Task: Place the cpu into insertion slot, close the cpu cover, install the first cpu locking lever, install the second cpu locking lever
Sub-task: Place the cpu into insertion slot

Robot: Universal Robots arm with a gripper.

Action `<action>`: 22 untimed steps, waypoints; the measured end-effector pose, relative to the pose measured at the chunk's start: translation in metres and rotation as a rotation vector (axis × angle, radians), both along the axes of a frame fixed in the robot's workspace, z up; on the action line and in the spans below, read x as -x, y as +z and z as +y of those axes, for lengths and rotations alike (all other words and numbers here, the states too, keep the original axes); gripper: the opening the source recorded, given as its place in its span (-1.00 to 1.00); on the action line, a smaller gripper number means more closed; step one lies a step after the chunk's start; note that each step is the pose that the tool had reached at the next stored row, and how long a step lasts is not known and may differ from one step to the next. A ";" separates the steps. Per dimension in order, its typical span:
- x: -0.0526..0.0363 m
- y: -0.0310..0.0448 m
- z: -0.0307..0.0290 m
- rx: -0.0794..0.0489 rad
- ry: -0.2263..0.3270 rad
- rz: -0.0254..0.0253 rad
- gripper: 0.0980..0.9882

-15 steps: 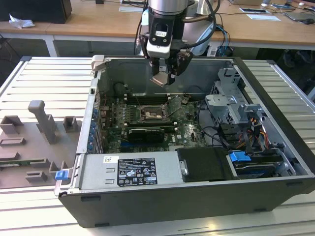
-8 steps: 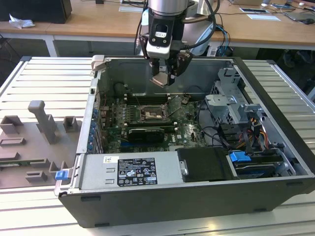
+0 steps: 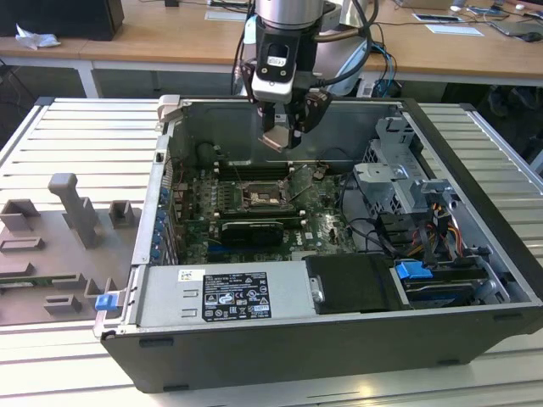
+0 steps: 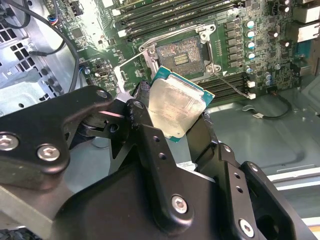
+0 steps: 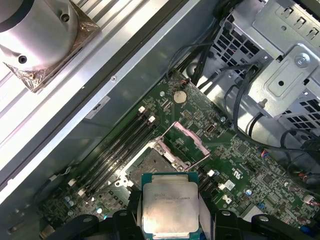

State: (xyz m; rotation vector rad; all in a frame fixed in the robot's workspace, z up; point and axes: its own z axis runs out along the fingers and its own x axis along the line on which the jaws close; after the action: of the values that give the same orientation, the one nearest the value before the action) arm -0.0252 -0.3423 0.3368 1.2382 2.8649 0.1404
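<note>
Upper centre of the exterior view, the black gripper [image 3: 282,137] clamps the flat square silver-topped cpu [image 5: 170,207] by opposite edges, clear above the dark, metal-rimmed insertion slot [image 5: 150,167], whose silvery cpu cover [image 5: 186,141] is tilted open.

Arm [image 3: 284,34] reaching down into computer case [image 3: 475,212], which is lying on ribbed table [image 3: 76,127]. Gripper [image 3: 286,137] hanging over motherboard [image 3: 322,225], pinching small pale chip [image 3: 277,140], hovering apart from square socket [image 3: 259,197]. Black card [image 3: 250,231] lying just beside socket. Grey fixture tray [image 3: 51,254] sitting outside case, toward exterior view's left.
</note>
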 end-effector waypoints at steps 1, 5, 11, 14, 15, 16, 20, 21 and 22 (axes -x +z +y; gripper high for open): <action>0.0000 -0.0005 0.0000 0.000 -0.001 0.0001 0.00; 0.0000 -0.0020 0.0000 0.000 -0.005 0.0000 0.00; 0.0000 -0.0042 0.0000 0.000 -0.011 0.0001 0.00; 0.0000 -0.0052 0.0000 0.000 -0.013 0.0001 0.00; 0.0001 -0.0054 0.0000 0.000 -0.014 0.0001 0.00; 0.0000 -0.0057 0.0000 0.000 -0.015 0.0000 0.00; 0.0001 -0.0070 0.0000 0.000 -0.018 0.0001 0.00; 0.0001 -0.0072 0.0000 0.000 -0.018 0.0000 0.00; 0.0001 -0.0074 0.0000 0.000 -0.019 0.0000 0.00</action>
State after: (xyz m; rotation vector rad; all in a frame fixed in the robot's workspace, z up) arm -0.0253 -0.3423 0.3294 1.2645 2.8525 0.1399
